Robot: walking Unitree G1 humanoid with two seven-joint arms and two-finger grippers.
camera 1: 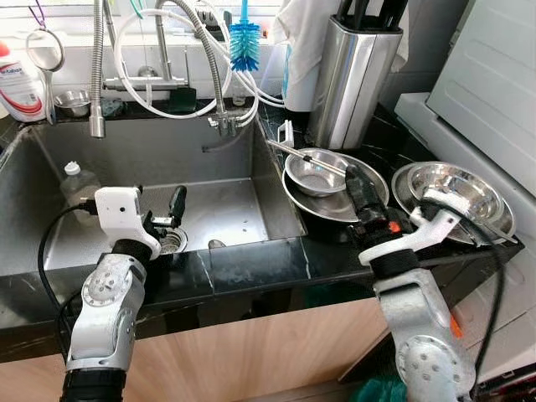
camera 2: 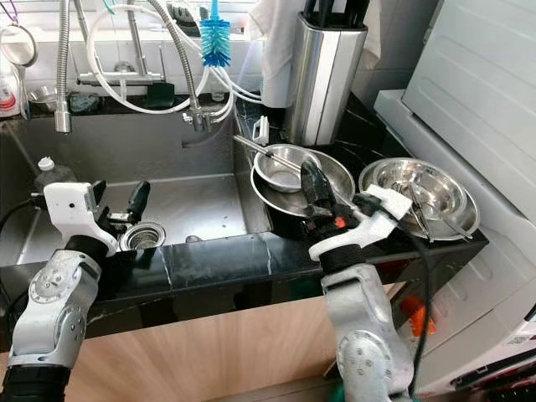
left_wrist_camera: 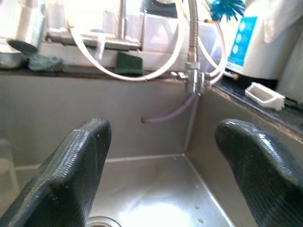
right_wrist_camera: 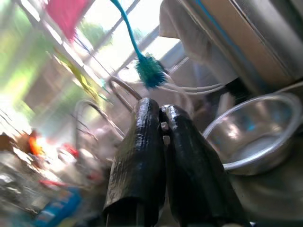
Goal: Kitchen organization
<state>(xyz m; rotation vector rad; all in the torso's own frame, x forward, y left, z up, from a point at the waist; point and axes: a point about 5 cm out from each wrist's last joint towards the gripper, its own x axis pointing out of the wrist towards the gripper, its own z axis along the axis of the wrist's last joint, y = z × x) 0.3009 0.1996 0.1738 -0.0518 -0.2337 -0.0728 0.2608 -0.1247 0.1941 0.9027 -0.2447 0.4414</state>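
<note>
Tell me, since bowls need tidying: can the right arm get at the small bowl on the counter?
Probably yes. The right tool, shut, hovers just beside the small bowl, which sits in a larger dish with nothing between them.

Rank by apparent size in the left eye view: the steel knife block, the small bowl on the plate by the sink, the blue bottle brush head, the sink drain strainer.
1. Steel knife block, clearly largest.
2. Small bowl.
3. Blue brush head and sink drain strainer: these look alike, and the strainer is partly hidden by the left tool, so unranked.
</note>
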